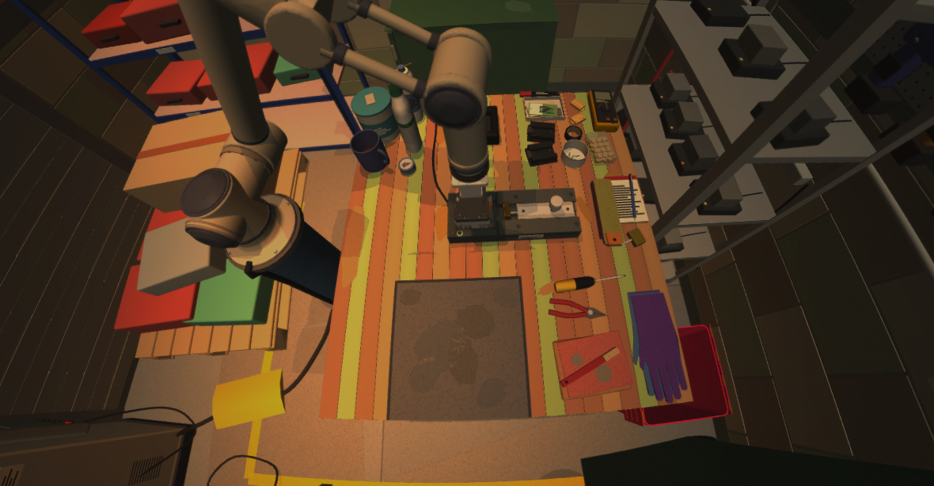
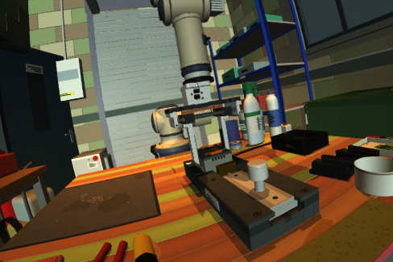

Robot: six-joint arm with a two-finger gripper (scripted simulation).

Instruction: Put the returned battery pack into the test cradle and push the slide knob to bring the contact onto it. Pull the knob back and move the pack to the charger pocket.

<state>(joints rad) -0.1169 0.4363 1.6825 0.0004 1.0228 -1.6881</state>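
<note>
In the middle of the striped bench the dark test cradle (image 1: 514, 215) lies lengthwise, and the grey battery pack (image 2: 213, 158) sits in its left end. The slide knob (image 2: 257, 171) stands upright on the pale slide plate, apart from the pack. My gripper (image 2: 209, 156) reaches straight down over the cradle's left end with its fingers closed on the two sides of the pack. From above, the pack shows just in front of the gripper body (image 1: 469, 209). The black charger pocket (image 2: 299, 141) sits empty further back on the bench.
Bottles (image 2: 254, 119) and a dark mug (image 1: 370, 150) stand just behind the cradle. Spare packs (image 1: 541, 142), a white bowl (image 2: 374, 174) and a meter lie to the right. A brown mat (image 1: 457, 347), screwdriver (image 1: 575, 283) and pliers fill the front.
</note>
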